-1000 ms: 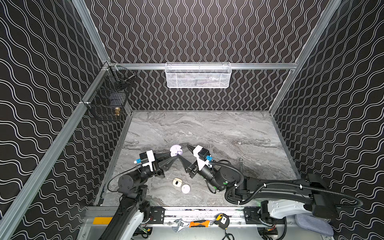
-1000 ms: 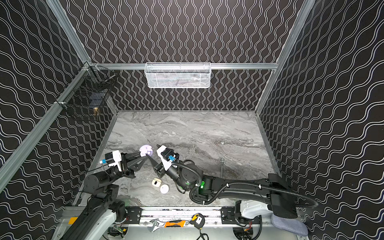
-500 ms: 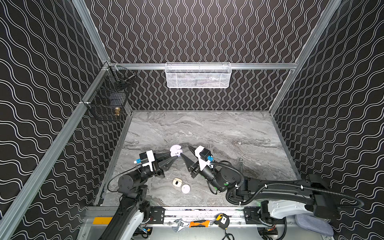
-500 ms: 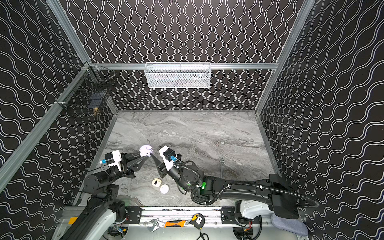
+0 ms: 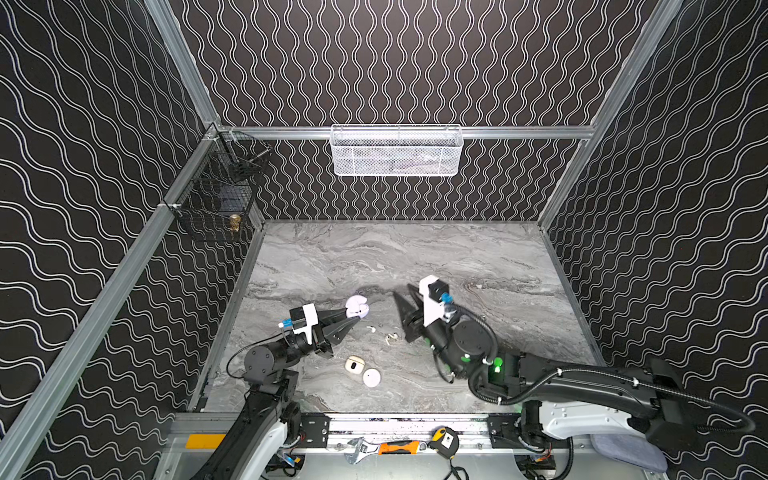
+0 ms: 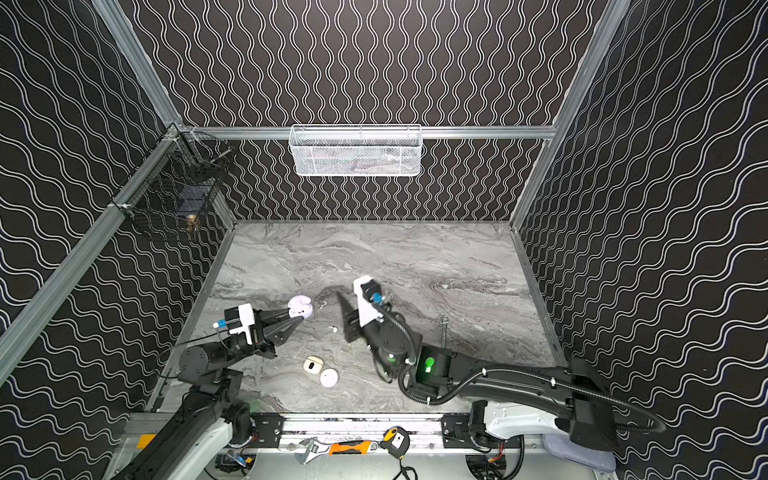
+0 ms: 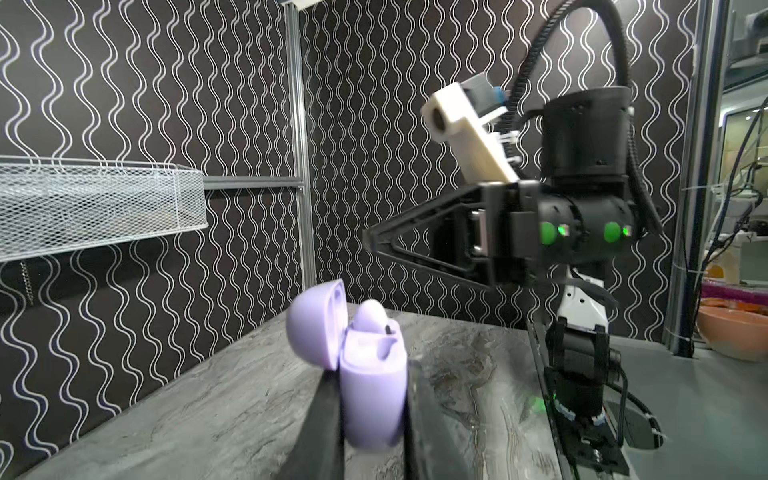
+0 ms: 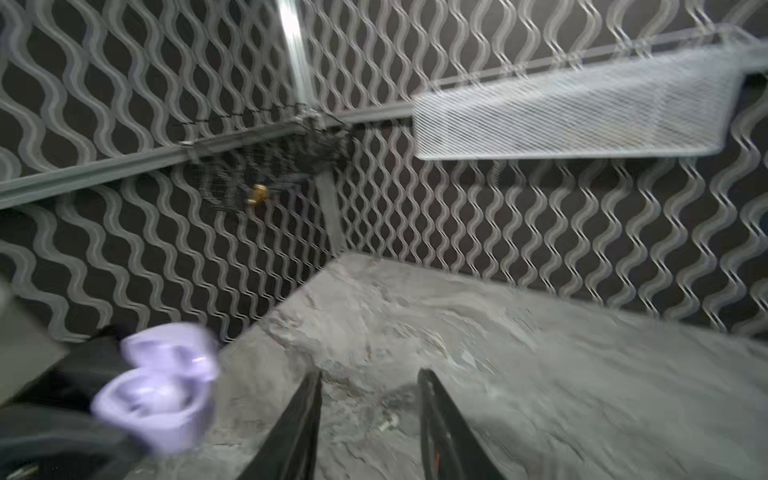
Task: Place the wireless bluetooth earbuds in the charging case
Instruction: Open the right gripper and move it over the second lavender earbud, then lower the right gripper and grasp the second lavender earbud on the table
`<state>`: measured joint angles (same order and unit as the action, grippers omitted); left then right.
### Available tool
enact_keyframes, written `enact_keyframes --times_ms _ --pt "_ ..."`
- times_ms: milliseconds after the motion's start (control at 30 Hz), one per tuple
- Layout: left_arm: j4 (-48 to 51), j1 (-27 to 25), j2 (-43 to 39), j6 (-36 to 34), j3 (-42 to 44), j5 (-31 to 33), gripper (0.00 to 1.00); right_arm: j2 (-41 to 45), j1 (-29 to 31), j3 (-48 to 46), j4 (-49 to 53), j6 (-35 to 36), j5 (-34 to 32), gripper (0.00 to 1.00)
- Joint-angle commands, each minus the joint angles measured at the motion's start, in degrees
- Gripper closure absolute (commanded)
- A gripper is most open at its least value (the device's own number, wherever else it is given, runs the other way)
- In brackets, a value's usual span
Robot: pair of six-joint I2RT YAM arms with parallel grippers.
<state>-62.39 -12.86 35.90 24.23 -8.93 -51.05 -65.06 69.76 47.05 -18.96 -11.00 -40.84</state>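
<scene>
While the left gripper [image 5: 352,319] is clamped on the lower body of the pale lavender, rounded plastic charging case [image 7: 372,390], it holds that case upright above the grey marble-pattern tabletop [image 5: 415,257] with the lid hinged open. One small lavender plastic earbud [image 7: 372,318] sits in a well of the case. The neighbouring well appears empty in the left wrist view.

The right gripper [image 8: 370,376] has its jaws partly apart with nothing between them. In both top views it stands at 3 o'clock from the case, apart from it.

In a top view, a tiny white short-stemmed plastic earbud [image 5: 371,328] lies on the tabletop at 5 o'clock from the case. A tiny cream plastic earbud [image 5: 389,338] lies beyond it on nearly the same bearing. A cream rounded plastic case [image 5: 354,365] and a white round plastic case [image 5: 371,377] rest close together at 6 o'clock.

Handling, by judgement:
- **Earbuds:** Treat each one as very light, rigid and smooth, and likely to flick away under a pinch.
- **Where to grip an earbud:** Take hold across the bulbous head, leaving the stem free to enter its well.
- **Case:** It is a light, hard, slippery shell. Grip it low on the body so the lid and wells stay clear.
</scene>
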Motion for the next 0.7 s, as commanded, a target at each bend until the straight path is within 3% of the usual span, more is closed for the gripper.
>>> enact_keyframes --times_ms 0,67,200,433,667 --pt "-6.64 0.03 2.13 -2.1 1.1 -2.01 1.0 1.65 -5.43 -1.33 24.08 -24.84 3.75 0.62" --pt "-8.17 0.03 3.31 -1.29 1.13 -2.98 1.0 1.61 -7.11 -2.48 30.21 -29.03 8.01 0.56" --pt "-11.68 0.03 3.58 0.42 1.78 -3.64 1.0 -1.25 -7.49 -3.0 41.86 -33.99 10.58 0.55" --pt "-4.21 0.03 0.55 -2.72 1.03 -2.48 1.0 -8.93 -8.67 -7.54 42.51 -34.88 22.83 0.5" --pt "-2.98 0.03 0.03 -2.87 0.67 -2.16 1.0 -16.37 -8.93 -4.92 45.3 -33.58 24.94 0.47"
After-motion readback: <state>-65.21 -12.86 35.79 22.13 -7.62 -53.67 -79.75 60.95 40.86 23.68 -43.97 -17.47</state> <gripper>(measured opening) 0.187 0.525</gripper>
